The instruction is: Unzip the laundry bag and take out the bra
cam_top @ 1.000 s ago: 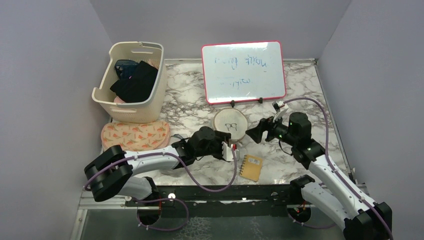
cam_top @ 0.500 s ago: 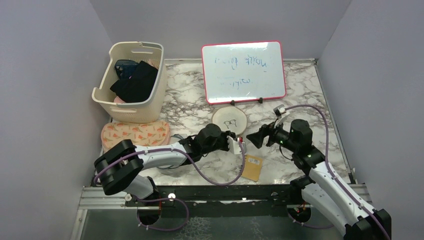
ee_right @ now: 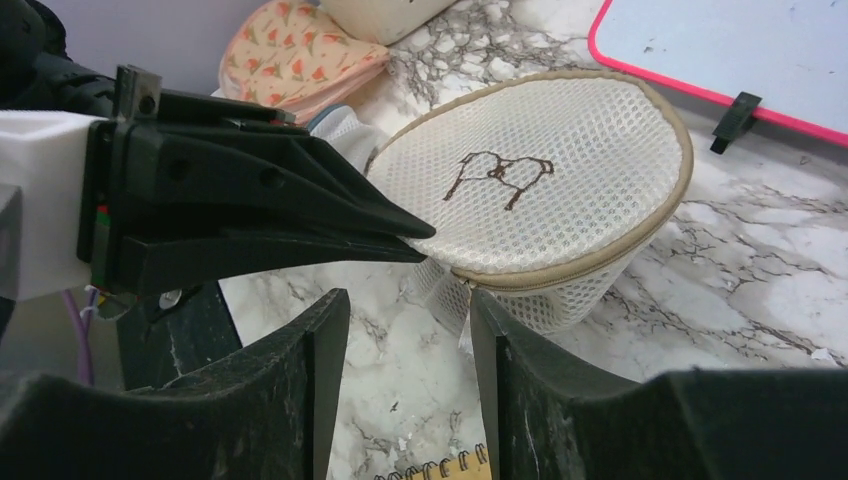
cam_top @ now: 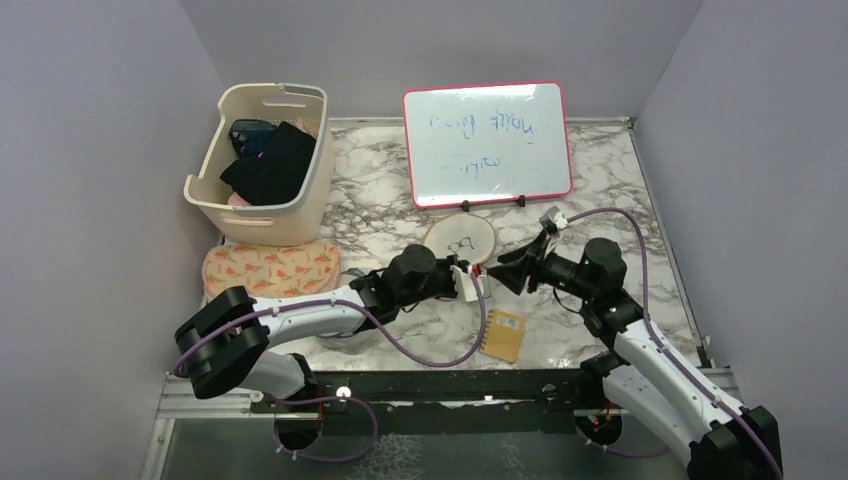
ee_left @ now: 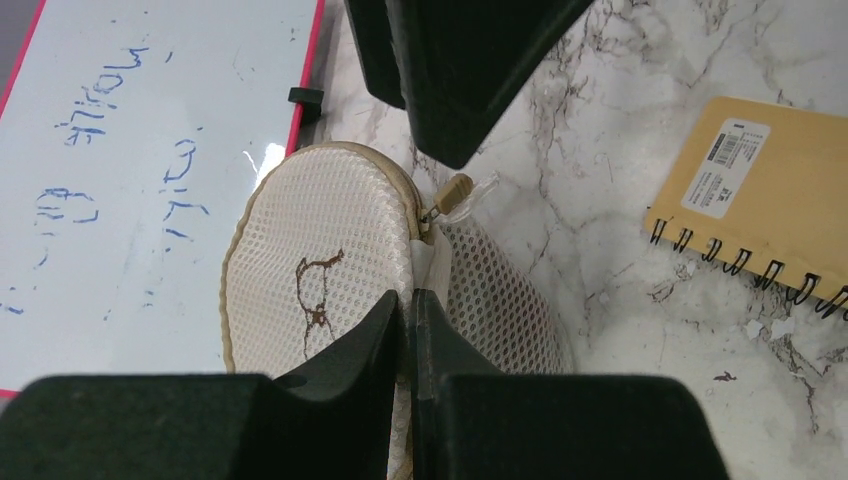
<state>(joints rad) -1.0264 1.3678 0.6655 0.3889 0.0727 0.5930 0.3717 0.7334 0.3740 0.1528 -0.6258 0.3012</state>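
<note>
Left wrist view shows you the laundry bag (ee_left: 320, 260) on the marble table (cam_top: 380, 210), at 4 o'clock of the whiteboard (cam_top: 487, 143). Its zip looks closed and the zipper pull (ee_left: 456, 196) lies at the seam, so nothing is unzipped and no bra is out. Your left gripper (ee_left: 408, 300) is clenched on the bag's 6 o'clock edge, and your right gripper (ee_right: 408, 300) hangs empty, jaws apart, near the pull, so catching it, unzipping and removing the bra all remain.

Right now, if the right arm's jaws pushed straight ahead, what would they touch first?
Most likely the laundry bag: its mesh side and zip tab sit just ahead of the right jaws, which stand open. How near is hard to judge.
</note>
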